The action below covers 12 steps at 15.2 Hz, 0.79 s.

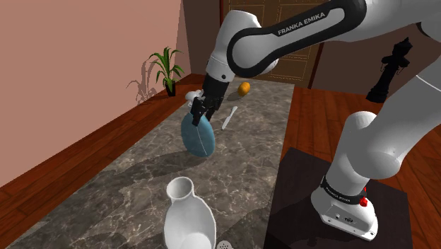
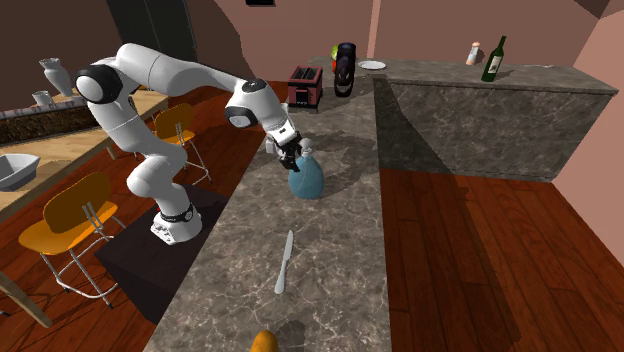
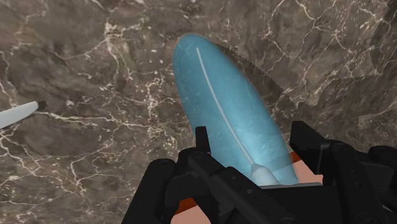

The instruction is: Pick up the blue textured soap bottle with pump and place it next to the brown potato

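Observation:
My gripper (image 1: 198, 110) (image 2: 291, 158) (image 3: 257, 162) is shut on the neck of the blue soap bottle (image 1: 197, 135) (image 2: 306, 181) (image 3: 222, 102), just under its white pump. The bottle hangs tilted, its rounded body a little above the marble counter (image 1: 141, 170), with its shadow beside it. The brown-orange potato (image 1: 244, 88) lies further along the counter beyond the gripper in the shoulder view. In the second exterior view the potato (image 2: 263, 342) is at the near edge, far from the bottle.
A white knife (image 1: 228, 118) (image 2: 284, 262) (image 3: 16, 114) lies on the counter between bottle and potato. A white jug (image 1: 187, 212) stands near the stand. A toaster (image 2: 305, 85) and a dark appliance (image 2: 345, 68) sit at the counter's far end. Orange chairs (image 2: 80, 215) stand beside the counter.

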Each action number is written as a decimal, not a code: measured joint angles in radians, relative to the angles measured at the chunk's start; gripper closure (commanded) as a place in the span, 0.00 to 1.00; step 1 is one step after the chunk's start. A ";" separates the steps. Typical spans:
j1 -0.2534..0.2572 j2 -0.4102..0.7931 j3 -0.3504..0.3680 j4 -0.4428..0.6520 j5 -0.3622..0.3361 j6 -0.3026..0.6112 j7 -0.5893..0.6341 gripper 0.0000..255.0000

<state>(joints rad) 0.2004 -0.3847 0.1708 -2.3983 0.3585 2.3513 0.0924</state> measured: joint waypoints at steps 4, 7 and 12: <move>0.000 0.000 0.000 0.000 0.000 0.000 0.000 1.00; 0.000 0.000 0.000 0.000 0.000 0.000 0.000 1.00; -0.005 -0.015 -0.003 0.038 -0.012 -0.054 0.015 1.00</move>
<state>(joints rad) 0.1953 -0.3998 0.1682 -2.3601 0.3460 2.2975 0.1074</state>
